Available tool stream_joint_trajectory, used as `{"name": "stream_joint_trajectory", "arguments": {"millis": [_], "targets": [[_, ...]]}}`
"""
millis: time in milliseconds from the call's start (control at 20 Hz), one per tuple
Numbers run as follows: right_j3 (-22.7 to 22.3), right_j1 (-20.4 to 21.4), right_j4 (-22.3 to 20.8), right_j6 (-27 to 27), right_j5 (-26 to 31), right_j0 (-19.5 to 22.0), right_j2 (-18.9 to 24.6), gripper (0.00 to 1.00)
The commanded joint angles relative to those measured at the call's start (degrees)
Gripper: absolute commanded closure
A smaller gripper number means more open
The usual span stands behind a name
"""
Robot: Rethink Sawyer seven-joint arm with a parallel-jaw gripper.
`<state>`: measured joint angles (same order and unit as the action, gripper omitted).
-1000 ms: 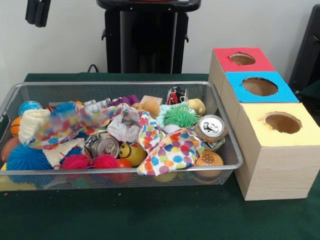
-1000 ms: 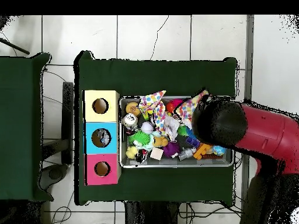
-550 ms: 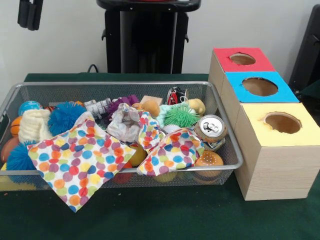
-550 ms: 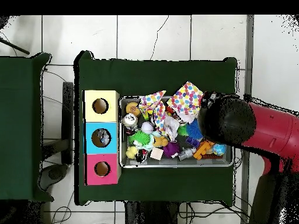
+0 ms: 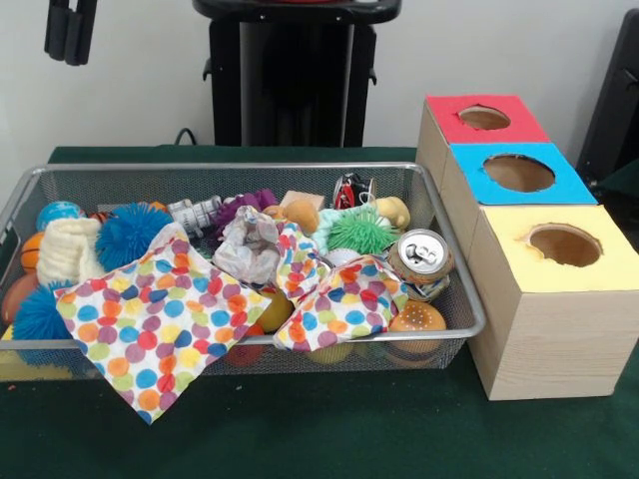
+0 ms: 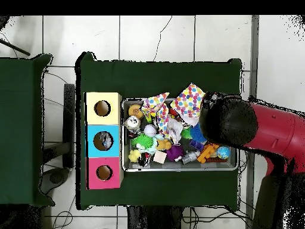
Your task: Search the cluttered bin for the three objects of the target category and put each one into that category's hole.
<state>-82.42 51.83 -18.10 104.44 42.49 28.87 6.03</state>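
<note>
The gripper [image 5: 70, 30] hangs high above the wire-mesh bin's [image 5: 240, 172] corner, and honestly I can't tell whether it's open or closed. A polka-dot cloth [image 5: 160, 324] lies draped over the bin's near rim, probably dumped aside to uncover stuff, while one likely target, the soda can [image 5: 420, 255], sits at the end nearest the yellow box [image 5: 559, 299].

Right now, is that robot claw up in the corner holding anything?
Nothing is held. The gripper hangs bare above the basket; the spotted cloth lies draped over the basket's front rim.

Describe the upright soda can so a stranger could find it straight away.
Look in the wire mesh bin, at the end nearest the three coloured boxes. The soda can stands there, silver top with pull tab facing up, just above a burger-shaped toy.
</note>
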Motion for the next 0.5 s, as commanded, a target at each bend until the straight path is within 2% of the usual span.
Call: {"name": "stream_joint_trajectory", "arguments": {"millis": [50, 300, 500], "targets": [[-7.3, 1.3, -7.2, -7.5, 1.1, -2.5, 0.9, 1.00], [-5.9, 2.2, -13.7, -5.3, 5.1, -7.7, -3.3, 1.00], [-3.8, 1.8, -14.3, -6.5, 10.6, -9.3, -3.8, 1.00]]}}
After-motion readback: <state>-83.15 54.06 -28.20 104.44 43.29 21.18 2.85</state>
